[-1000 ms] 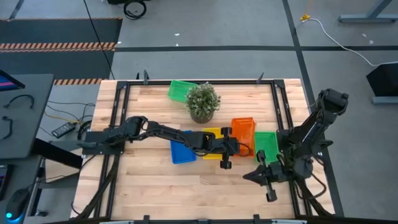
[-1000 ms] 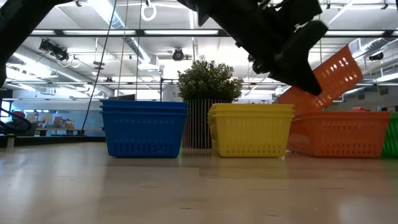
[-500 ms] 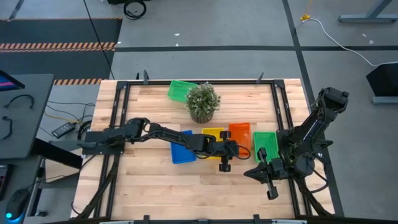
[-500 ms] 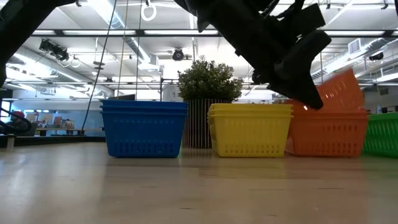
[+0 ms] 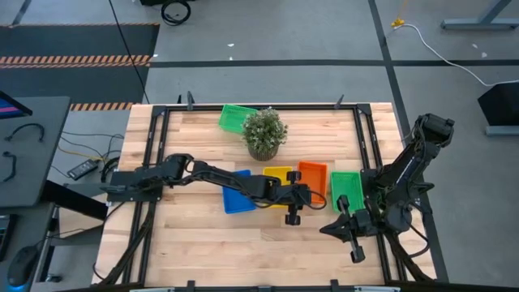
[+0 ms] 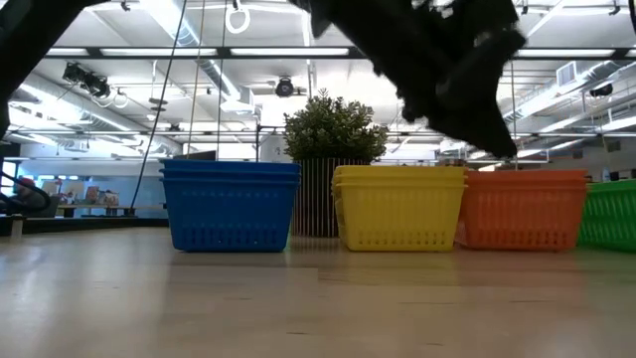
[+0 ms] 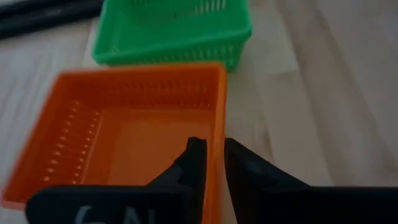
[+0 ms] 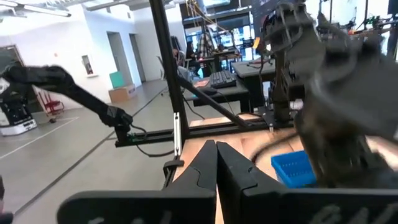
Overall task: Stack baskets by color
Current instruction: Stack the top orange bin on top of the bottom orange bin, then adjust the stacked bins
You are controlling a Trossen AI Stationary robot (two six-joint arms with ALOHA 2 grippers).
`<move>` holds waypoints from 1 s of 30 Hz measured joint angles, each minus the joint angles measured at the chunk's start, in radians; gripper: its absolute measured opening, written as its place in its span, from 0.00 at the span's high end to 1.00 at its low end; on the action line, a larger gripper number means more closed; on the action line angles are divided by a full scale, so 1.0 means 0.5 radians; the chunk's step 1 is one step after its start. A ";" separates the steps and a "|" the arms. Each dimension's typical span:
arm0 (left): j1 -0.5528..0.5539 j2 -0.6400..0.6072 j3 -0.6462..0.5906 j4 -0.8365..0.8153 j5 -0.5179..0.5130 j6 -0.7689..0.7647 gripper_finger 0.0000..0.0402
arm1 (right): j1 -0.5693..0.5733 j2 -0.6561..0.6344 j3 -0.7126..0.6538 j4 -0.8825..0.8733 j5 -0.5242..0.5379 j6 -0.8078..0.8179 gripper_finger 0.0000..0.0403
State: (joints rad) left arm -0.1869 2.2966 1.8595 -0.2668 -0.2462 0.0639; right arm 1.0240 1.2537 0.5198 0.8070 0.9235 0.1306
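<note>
Change: the orange basket (image 5: 312, 180), tilted and lifted a second ago, now sits level in the other orange basket.
Left gripper (image 7: 210, 163): fingers slightly apart, straddling the orange basket's rim, no longer clamped.
Right gripper (image 5: 355, 245): fingers closed, empty, waiting at the near right.
Row: blue basket (image 6: 231, 204), yellow basket (image 6: 399, 206), orange, green basket (image 5: 346, 188).

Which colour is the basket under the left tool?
Orange basket; the left wrist view shows it best.
</note>
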 joint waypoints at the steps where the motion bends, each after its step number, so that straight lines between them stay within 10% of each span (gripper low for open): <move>1: -0.009 -0.023 0.000 -0.003 -0.001 0.000 0.84 | 0.004 0.000 0.000 -0.023 0.011 0.019 0.99; 14: -0.240 -0.423 0.001 -0.894 -0.128 -0.304 0.86 | -0.014 0.010 0.000 -0.461 0.063 0.480 0.99; 25: -0.843 -0.449 -0.003 -2.002 -0.932 -1.401 0.95 | -0.629 0.344 0.098 -0.665 -0.722 0.778 0.94; 30: -1.081 -0.449 -0.003 -2.180 -1.062 -1.761 0.98 | -0.833 0.316 0.371 -1.485 -0.794 0.947 0.93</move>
State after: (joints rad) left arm -0.7276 2.0724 1.8580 -1.3569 -0.7771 -0.8165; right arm 0.6073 1.4117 0.7051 0.0645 0.5264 0.6041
